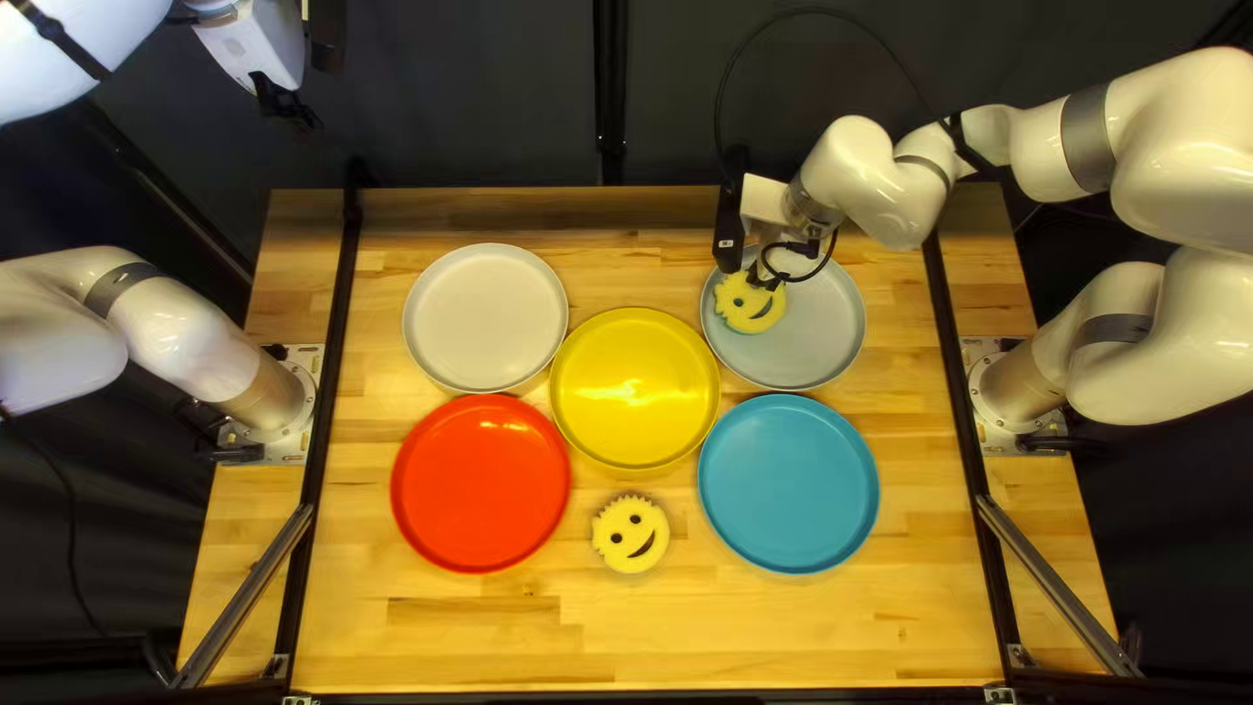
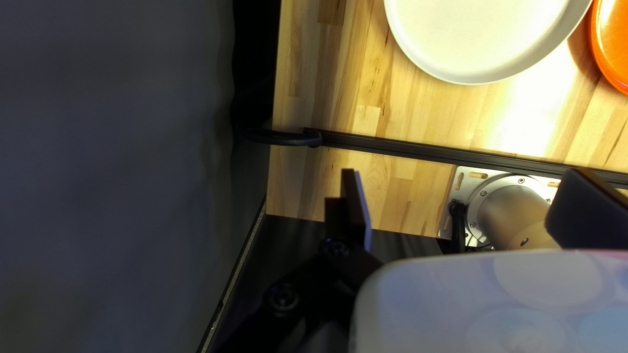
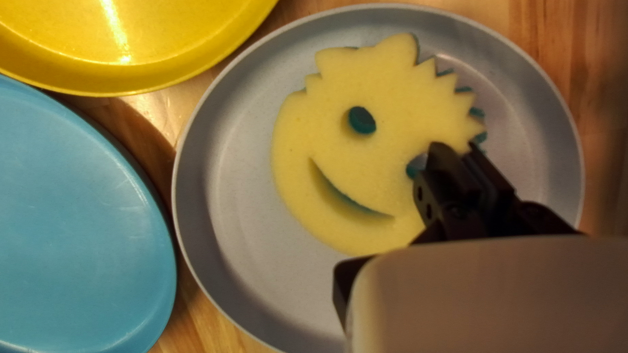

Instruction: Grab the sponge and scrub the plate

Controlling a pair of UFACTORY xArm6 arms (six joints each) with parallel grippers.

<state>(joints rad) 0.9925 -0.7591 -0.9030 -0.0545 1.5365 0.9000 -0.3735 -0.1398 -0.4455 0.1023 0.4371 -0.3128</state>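
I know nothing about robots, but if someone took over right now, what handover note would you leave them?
Right claw: closed on the edge of a yellow smiley sponge.
Left claw: open and empty, off past the table's far left corner.
The job: that sponge is at the pale grey plate, behind the blue plate. A second smiley sponge lies near the red plate.
Done: sponge gripped. Whether any scrubbing has happened, I can't tell.
Left: probably rub the sponge over the grey plate.

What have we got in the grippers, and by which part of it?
The right gripper holds a yellow sponge by its spiky edge, beside one eye hole. The left gripper holds nothing.
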